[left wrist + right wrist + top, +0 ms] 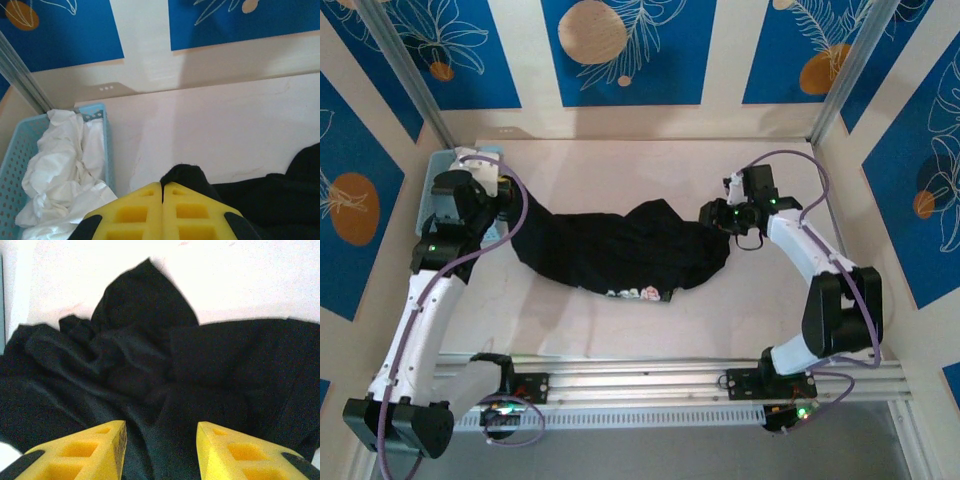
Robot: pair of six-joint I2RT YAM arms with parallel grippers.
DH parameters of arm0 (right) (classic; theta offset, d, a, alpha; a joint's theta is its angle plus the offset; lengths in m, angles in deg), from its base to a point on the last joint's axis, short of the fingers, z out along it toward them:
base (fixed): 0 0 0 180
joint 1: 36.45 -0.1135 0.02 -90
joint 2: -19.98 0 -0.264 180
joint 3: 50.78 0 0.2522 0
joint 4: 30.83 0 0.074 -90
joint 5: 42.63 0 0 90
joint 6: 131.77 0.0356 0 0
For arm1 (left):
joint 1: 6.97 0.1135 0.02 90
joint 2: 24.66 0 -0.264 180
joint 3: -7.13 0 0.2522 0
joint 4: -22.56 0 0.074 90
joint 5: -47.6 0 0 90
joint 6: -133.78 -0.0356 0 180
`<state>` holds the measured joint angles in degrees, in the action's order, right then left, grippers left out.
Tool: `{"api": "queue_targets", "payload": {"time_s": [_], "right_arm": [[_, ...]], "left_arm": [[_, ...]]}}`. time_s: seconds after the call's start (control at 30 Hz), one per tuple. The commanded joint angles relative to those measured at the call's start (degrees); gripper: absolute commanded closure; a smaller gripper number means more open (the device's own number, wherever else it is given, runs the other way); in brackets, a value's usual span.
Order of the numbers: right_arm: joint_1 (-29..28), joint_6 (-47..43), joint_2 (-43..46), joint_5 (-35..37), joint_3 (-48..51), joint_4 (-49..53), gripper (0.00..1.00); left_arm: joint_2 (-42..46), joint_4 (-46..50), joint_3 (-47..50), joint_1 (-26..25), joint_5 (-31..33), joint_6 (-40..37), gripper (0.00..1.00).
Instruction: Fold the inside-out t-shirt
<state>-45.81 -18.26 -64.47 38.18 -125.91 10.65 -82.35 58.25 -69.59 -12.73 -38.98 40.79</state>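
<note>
Pale table (pixel 620 165): t-shirt (pixel 620 245) end in clenched left claw (pixel 162 186), beneath released right claw (pixel 160 427).

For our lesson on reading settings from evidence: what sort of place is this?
Probably a robot test booth: a white jointed left arm and right arm mounted at a grooved aluminium rail, blue patterned wall panels closing in the pale table, and a black cloth t-shirt between them.

The t-shirt (pixel 620 250) lies across the middle of the desk (pixel 620 170) — left gripper (pixel 162 186) at its left end, right gripper (pixel 160 424) at its right. At the far left corner, a basket (pixel 106 145) holds a cloth (pixel 60 165).
</note>
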Motion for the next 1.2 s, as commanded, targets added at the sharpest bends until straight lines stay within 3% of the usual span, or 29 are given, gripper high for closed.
{"api": "queue_targets", "payload": {"time_s": [0.0,0.23,0.33,0.37,0.43,0.53,0.6,0.87,1.17], "right_arm": [[-2.8,-0.5,3.5,2.7,5.3,4.0,0.58],[-7.1,3.4,1.9,5.6,13.2,-1.0,0.56],[-7.2,3.6,0.2,2.9,13.5,-6.2,0.56],[-7.0,3.7,-0.7,1.7,13.2,-8.1,0.59],[-6.7,3.6,-0.7,0.3,11.8,-10.0,0.77],[-6.6,2.2,5.1,1.7,10.8,-10.4,0.95],[-6.1,0.5,11.2,2.4,9.4,-7.9,1.00],[-5.0,-5.9,28.4,4.2,-6.1,6.6,1.00],[-4.7,-10.2,30.6,7.1,-24.5,18.1,1.00]], "left_arm": [[1.5,-2.4,0.5,0.7,-2.6,0.5,1.00],[1.0,-3.5,1.2,0.7,-6.0,2.3,1.00],[1.0,-3.9,1.6,0.7,-6.5,2.4,1.00],[1.2,-4.1,1.8,0.7,-6.7,2.5,1.00],[1.3,-4.0,1.6,0.7,-6.7,2.7,1.00],[2.0,-4.2,1.2,0.6,-7.1,3.4,1.00],[2.6,-4.4,0.8,0.7,-7.7,4.4,1.00],[6.4,-5.1,-3.6,0.7,-7.6,8.0,1.00],[7.3,-3.0,-17.4,0.7,1.9,3.1,1.00]]}}
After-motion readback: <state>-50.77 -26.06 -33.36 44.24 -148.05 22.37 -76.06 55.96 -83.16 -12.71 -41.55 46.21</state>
